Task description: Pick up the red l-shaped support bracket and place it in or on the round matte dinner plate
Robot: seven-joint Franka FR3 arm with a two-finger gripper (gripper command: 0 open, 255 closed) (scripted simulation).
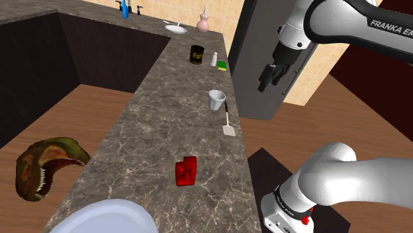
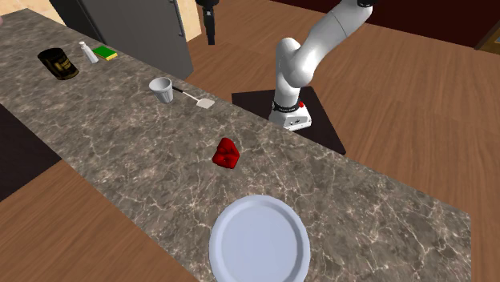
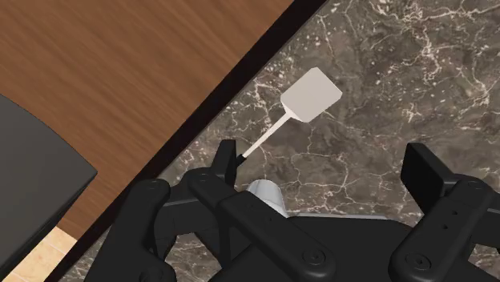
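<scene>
The red bracket [image 1: 186, 171] stands on the marbled counter [image 1: 162, 119], with the pale round plate [image 1: 106, 217] lying near it but apart from it, toward the shoulder view's bottom edge. Farther along sit a white spatula [image 1: 228, 123] and a white cup [image 1: 217, 99], just beside each other. The gripper [image 1: 267, 79] hangs in the air near those two, well apart from the bracket, with its fingers spread and holding nothing.

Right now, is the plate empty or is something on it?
Empty. The plate is bare; the bracket sits on the counter, apart from it.
</scene>
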